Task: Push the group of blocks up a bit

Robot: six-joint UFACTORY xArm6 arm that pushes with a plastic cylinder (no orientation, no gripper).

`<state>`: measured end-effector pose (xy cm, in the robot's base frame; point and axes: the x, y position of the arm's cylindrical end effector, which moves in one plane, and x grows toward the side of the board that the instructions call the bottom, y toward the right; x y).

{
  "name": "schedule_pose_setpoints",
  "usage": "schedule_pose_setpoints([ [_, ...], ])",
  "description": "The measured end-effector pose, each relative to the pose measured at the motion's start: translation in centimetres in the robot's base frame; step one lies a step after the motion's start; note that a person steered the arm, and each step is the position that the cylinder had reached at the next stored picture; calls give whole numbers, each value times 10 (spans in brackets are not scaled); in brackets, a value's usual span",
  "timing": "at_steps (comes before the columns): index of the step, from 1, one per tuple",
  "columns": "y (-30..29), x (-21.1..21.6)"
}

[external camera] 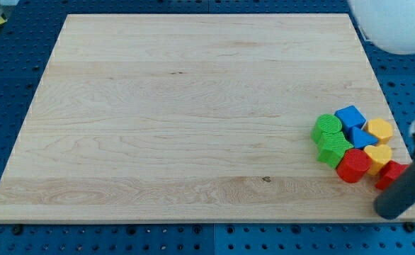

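Observation:
A tight group of blocks sits near the board's right edge, low in the view. It holds a green round block (327, 127), a green star-like block (333, 151), a blue cube (350, 116), a second blue block (362, 137), a yellow hexagonal block (380, 130), a second yellow block (377, 156), a red round block (353, 166) and a second red block (389, 173). My dark rod slants in from the view's right. My tip (389, 210) is just below and right of the group, close under the second red block, which the rod partly hides.
The wooden board (179, 120) lies on a blue perforated table (9, 85). A white rounded body (399, 25) hangs over the board's top right corner. The group lies close to the board's right edge and bottom right corner.

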<state>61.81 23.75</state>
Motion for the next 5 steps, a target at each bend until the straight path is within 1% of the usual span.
schedule_pose_setpoints([
  [1,58,-1],
  [2,71,-2],
  [5,15,-18],
])
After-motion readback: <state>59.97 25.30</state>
